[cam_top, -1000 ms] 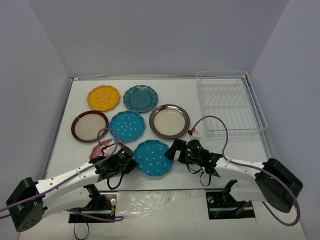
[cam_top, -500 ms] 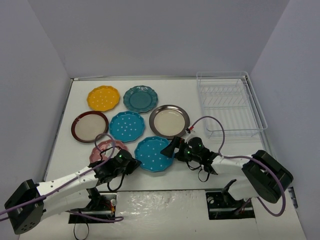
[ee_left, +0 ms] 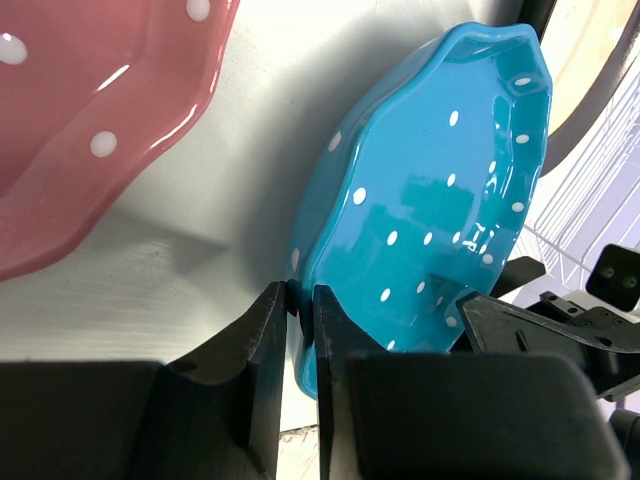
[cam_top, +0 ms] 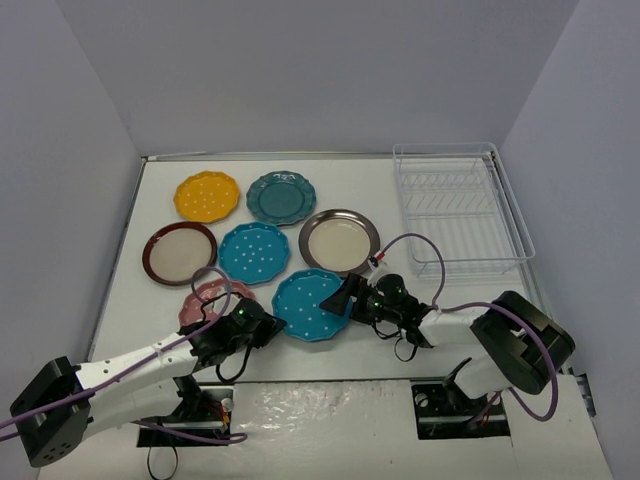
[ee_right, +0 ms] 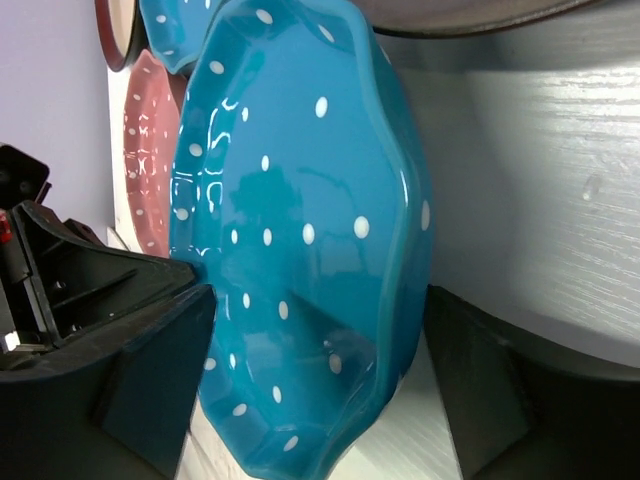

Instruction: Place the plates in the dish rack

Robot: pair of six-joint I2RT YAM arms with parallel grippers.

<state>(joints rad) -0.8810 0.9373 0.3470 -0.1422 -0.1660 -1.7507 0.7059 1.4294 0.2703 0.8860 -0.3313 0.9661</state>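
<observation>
A blue plate with white dots is tilted up off the table at the front centre. My left gripper is shut on its left rim, and the left wrist view shows both jaws pinching that rim. My right gripper is open and straddles the right rim; in the right wrist view the plate stands between the fingers with gaps on both sides. The pink plate lies flat just left of my left gripper. The dish rack stands at the back right with nothing in it.
Flat on the table behind lie a yellow plate, a teal plate, a second blue dotted plate, a maroon-rimmed plate and a brown-rimmed plate. The brown-rimmed one lies close behind my right gripper.
The left gripper has tilted the blue plate up and carried it slightly right. The right gripper has moved left over the plate's right rim, and its jaws have narrowed.
</observation>
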